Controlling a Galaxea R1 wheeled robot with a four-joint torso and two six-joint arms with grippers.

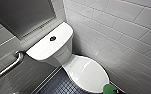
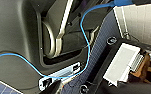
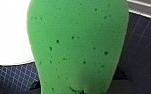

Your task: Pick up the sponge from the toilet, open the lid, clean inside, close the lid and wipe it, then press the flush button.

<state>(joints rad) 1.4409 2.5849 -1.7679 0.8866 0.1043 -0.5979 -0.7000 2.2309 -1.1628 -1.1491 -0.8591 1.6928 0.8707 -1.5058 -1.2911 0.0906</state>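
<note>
Since the sponge (image 3: 78, 45) juts out over the dark floor (image 3: 141, 50) with nothing beneath it, and dark parts flank its pinched near end, I judge the right gripper (image 3: 78, 88) to be clamped on it, though the fingers themselves are hard to make out. The left gripper (image 2: 131, 63) is open. It sits close against the robot's own body, with a blue cable (image 2: 84, 37) looping past.

Outward from the grip, the green pad hangs just off the front rim of the toilet lid (image 1: 87, 72), apart from the lid's surface as far as I can judge. The lid is down, white and glossy, with nothing lying on it. Behind the lid stands the tank (image 1: 41, 51) of the toilet (image 1: 63, 56), with the flush button (image 1: 52, 38) in the middle of its top. Past the tank, well away from the lid, a metal grab bar (image 1: 8, 66) runs along the tiled wall.

The pick-up looks done, so wiping the lid is the step in hand. That calls for laying the sponge on the closed lid and rubbing it across. The surface looks too smooth to pinch, and one gripper is taken up.

The bowl is shut under the lid and the tank is capped, so what is in either is hidden.
</note>
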